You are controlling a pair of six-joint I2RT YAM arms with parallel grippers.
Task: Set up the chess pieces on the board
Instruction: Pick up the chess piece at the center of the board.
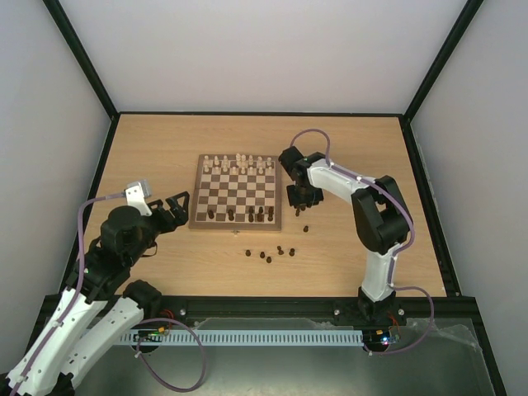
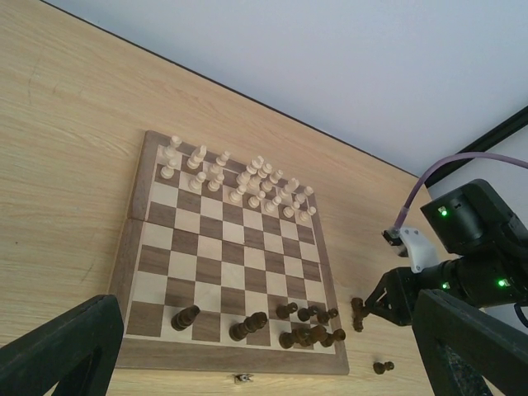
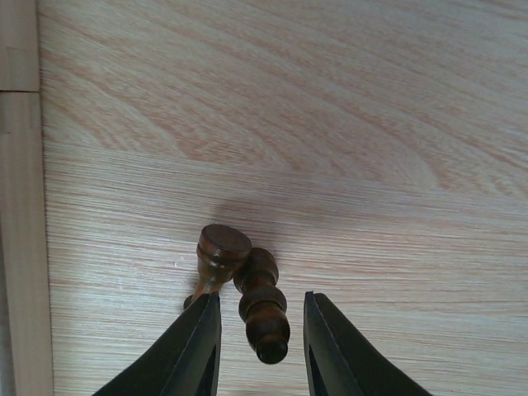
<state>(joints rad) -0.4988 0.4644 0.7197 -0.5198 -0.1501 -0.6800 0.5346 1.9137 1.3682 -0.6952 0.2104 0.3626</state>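
Note:
The board [image 1: 239, 194] lies mid-table, with several dark chess pieces [image 2: 305, 326] standing on its near rows. Just off its right edge lie two more dark pieces [image 2: 357, 313]. In the right wrist view one of them, a slim turned piece [image 3: 262, 309], stands between my right gripper's [image 3: 261, 297] fingers with a gap on each side. The other piece [image 3: 223, 252] leans against it, next to the left finger. My right gripper [image 1: 302, 198] is open, narrowly. Left of the board, my left gripper [image 1: 175, 206] hangs wide open and holds nothing.
Cream-white chessmen [image 1: 239, 163] fill the board's far rows. Several loose dark pieces [image 1: 268, 256] are scattered on the tabletop in front of the board, and one [image 2: 383, 367] lies near its right corner. Black frame rails edge the table.

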